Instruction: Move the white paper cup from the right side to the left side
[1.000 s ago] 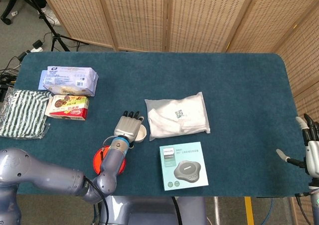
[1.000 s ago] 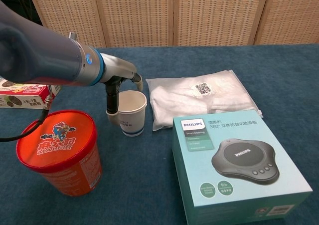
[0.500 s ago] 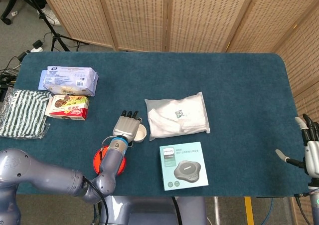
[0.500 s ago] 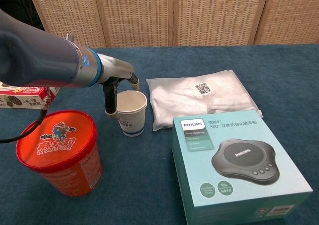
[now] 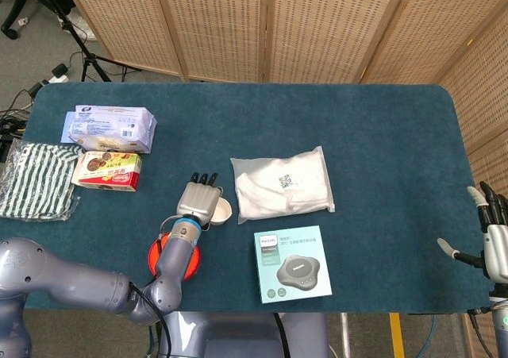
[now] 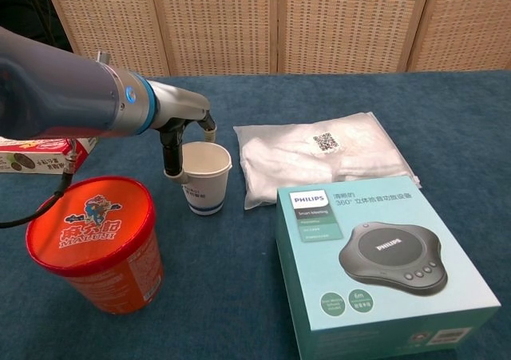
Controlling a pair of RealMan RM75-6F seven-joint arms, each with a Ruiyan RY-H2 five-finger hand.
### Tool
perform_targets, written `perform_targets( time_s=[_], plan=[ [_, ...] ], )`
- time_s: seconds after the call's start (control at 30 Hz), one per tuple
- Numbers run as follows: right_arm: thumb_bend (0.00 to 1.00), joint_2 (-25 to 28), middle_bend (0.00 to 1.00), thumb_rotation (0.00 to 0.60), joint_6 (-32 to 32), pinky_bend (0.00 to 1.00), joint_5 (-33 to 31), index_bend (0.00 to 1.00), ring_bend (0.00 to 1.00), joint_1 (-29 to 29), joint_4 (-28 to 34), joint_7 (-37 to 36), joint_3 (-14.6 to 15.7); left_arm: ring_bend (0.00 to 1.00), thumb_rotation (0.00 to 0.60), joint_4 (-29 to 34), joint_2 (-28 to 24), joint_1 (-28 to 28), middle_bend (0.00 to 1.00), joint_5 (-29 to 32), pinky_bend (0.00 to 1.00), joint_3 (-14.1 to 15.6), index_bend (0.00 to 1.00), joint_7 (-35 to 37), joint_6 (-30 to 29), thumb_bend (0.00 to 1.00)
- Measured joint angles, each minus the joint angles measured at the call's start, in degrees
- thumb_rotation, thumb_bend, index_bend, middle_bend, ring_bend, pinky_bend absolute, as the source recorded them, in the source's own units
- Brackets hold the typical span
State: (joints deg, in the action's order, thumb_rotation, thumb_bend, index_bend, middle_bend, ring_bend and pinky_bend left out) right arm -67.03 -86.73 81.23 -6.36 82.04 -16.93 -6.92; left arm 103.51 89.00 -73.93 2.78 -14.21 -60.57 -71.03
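Note:
The white paper cup (image 5: pixel 225 210) (image 6: pixel 206 180) has a blue band near its base and sits near the front middle of the blue table (image 5: pixel 381 136), just left of a white plastic bag (image 5: pixel 282 183). My left hand (image 5: pixel 199 202) (image 6: pixel 180 146) grips the cup from its left side, fingers around the rim and wall. The cup leans slightly to the left. Whether its base touches the cloth I cannot tell. My right hand (image 5: pixel 495 236) hangs off the table's right edge, fingers apart, holding nothing.
A red tub (image 6: pixel 94 240) stands front left of the cup, close under my left forearm. A teal Philips box (image 6: pixel 383 256) lies front right. Further left are a snack box (image 5: pixel 109 171), a blue-white packet (image 5: pixel 109 128) and a striped cloth (image 5: pixel 36 179).
My left hand has drifted a little to the left, and the cup has shifted left with it, away from the white bag. The right hand has barely moved.

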Motion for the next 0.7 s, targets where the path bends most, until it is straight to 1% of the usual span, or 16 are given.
perform_targets(
  time_s=[0.2,0.4,0.5,0.6,0.7],
  plan=[
    [0.18,0.01,0.00,0.600,0.47,0.00,-0.09,0.08,0.00,0.06,-0.04,0.12,-0.24,0.00,0.600,2.08,-2.58,0.87,0.00,-0.40,0.00,-0.44,0.39,0.33,-0.89,0.31],
    [0.18,0.08,0.00,0.600,1.10,0.00,-0.44,0.08,0.00,0.09,0.02,0.31,-0.54,0.00,0.600,5.22,-7.56,2.53,0.00,-1.39,0.00,-0.30,0.39,0.67,-2.81,0.31],
    [0.18,0.03,0.00,0.600,1.00,0.00,-0.33,0.08,0.00,0.18,0.25,0.89,-0.55,0.00,0.600,6.24,-11.17,4.42,0.00,-1.93,0.00,0.04,0.39,1.78,-3.52,0.31],
    [0.18,-0.05,0.00,0.600,1.04,0.00,-0.21,0.08,0.00,0.23,0.57,1.76,-0.54,0.00,0.600,6.87,-15.74,7.49,0.00,-2.60,0.00,0.61,0.39,4.06,-2.27,0.31],
    [0.18,-0.18,0.00,0.600,1.12,0.00,-0.03,0.08,0.00,0.21,0.87,2.60,-0.49,0.00,0.600,6.58,-19.25,10.51,0.00,-3.00,0.00,1.42,0.39,6.50,0.82,0.31]
  ],
)
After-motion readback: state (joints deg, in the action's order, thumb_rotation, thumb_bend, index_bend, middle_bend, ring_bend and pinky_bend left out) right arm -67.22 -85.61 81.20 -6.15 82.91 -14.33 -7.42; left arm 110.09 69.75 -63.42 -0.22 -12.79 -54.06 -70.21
